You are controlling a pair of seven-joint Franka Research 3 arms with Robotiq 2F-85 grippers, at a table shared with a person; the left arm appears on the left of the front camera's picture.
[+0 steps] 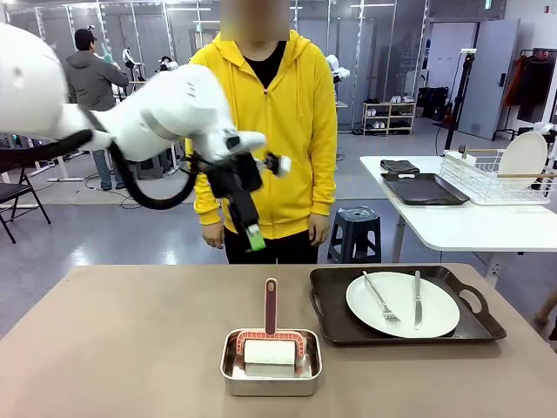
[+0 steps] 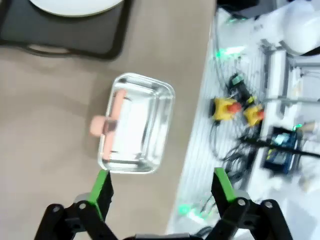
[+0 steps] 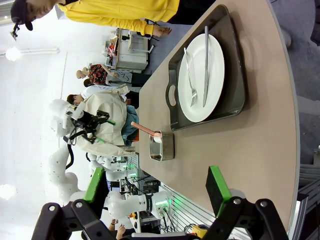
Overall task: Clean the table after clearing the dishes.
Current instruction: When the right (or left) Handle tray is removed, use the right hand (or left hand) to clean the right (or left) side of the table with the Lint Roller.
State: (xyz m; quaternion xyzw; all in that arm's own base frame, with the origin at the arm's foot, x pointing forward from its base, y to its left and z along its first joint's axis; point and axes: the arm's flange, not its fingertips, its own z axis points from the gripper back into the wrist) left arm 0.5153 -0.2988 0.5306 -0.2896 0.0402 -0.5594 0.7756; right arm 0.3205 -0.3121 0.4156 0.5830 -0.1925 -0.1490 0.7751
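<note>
Counter: one tray at right, bearing plate, fork and knife; not yet cleared.
Steel pan, near middle: holds roller, handle propped over the rim, probably for easy pickup.
Left jaws: wide, empty, raised, looking down at the pan.
Right jaws: wide, empty, facing along the counter.

Front across table, both wrists share pan
</note>
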